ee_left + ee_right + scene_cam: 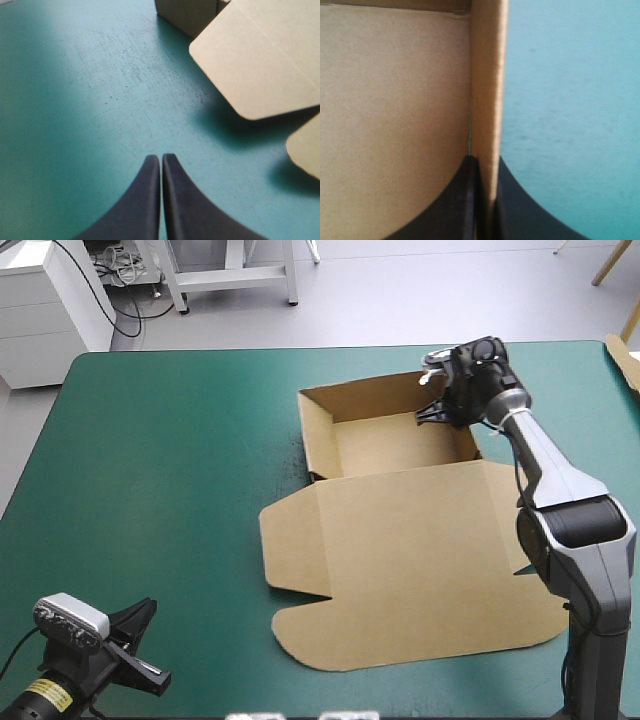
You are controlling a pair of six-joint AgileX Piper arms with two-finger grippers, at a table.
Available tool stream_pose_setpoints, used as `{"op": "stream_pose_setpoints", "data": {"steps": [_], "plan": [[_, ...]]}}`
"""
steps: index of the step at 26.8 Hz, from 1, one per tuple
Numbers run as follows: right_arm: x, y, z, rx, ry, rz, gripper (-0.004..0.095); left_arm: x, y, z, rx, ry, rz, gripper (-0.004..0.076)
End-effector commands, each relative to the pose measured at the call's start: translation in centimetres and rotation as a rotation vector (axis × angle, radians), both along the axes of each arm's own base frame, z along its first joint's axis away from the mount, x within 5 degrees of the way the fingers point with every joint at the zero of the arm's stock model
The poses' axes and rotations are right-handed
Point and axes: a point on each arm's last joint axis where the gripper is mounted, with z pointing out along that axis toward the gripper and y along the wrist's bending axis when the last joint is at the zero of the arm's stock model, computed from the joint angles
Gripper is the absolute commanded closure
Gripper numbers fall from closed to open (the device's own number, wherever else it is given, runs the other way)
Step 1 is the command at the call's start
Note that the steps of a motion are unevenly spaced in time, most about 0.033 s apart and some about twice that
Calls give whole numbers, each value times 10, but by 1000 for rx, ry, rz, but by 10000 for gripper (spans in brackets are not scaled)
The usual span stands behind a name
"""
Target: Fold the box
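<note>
the box (400,530) sits on the teal-green cover (150,470), in the right half of the table and nearer its far edge. it is an open tray (395,440) with its walls standing. the lid (420,570) is folded open flat above the cover, reaching from the tray toward the near edge, its rounded side flaps flat as well.

the right pincer (432,414) is at the tray's right-hand wall (487,75), close to the far corner. its 2 black fingers (455,210) are all but pressed together with that brown wall pinched between them, 1 finger inside the tray and the other outside. ahead of the pincer the wall runs on upright to the corner. beside the inner finger is the tray's floor; beside the outer one, bare cover.

the left pincer (161,158) is well apart from the box, over the cover by the table's near left corner. its 2 fingers are pressed together into 1 point. just ahead of it there is only scuffed cover. farther ahead and off to 1 side lies a rounded flap (260,65) of the lid, a shadow under it, with the edge of a 2nd flap (307,150) nearer the pincer and a corner of the tray beyond.
</note>
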Motion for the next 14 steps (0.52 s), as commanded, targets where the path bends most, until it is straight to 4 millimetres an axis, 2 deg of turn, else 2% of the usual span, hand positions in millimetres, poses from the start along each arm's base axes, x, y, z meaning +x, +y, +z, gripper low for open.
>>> {"op": "stream_pose_setpoints", "data": {"steps": [1,3,8,11,14], "plan": [[-2,-83,39,-103,-110,-149,929,2,-1,13,-52,-76,9,731],[-6,-133,39,-112,-103,-249,930,2,-1,13,-52,-76,9,731],[-21,-208,39,-121,-94,-416,930,2,-1,13,-52,-76,9,731],[-32,-241,39,-125,-89,-493,929,2,-1,13,-55,-74,11,731],[-40,-261,38,-121,-87,-540,929,2,-1,13,-55,-74,11,731]]}}
